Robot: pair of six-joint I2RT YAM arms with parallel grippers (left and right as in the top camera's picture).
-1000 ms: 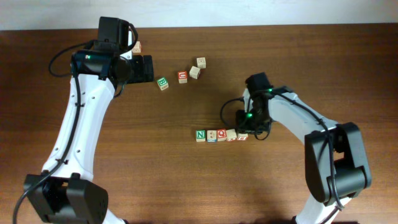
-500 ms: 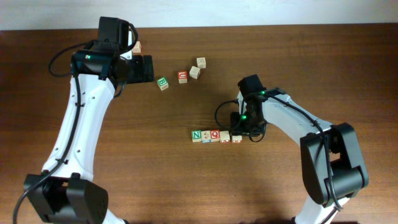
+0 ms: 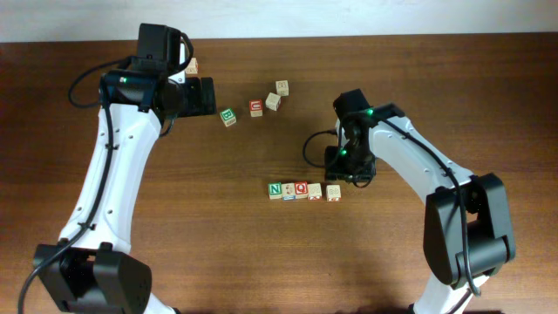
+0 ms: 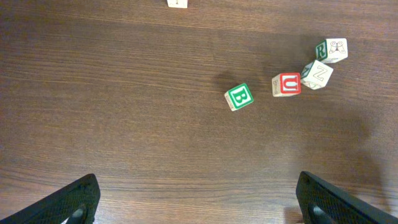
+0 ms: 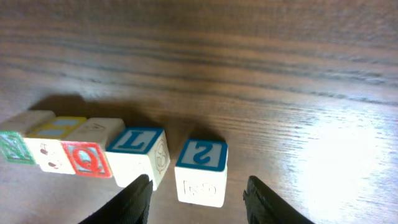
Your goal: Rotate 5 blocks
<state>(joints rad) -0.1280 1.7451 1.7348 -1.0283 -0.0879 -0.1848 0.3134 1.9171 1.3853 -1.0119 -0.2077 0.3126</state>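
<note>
Centrally, toward the right half of the table point(image 3: 218, 253), the five blocks point(image 3: 303, 189) lie in a short left-to-right row. The green N block point(image 3: 275, 188) is at the left end, and the red Q block point(image 3: 301, 188) is third along. The first four blocks touch side to side. The end block point(image 5: 200, 163), with a blue mark on a side face, sits just apart from its neighbour and is turned slightly out of line. The right gripper point(image 5: 198, 190) hangs over this end block with its jaws apart, one finger on each side, and a gap shows between each finger and the wood. The left gripper point(image 4: 202, 205) is well away at the far left of the table, its jaws spread wide over bare wood. Ahead of it lie the green B cube point(image 4: 239, 97), a red-lettered cube point(image 4: 286, 83) and two pale cubes point(image 4: 323, 62) in a loose cluster.
</note>
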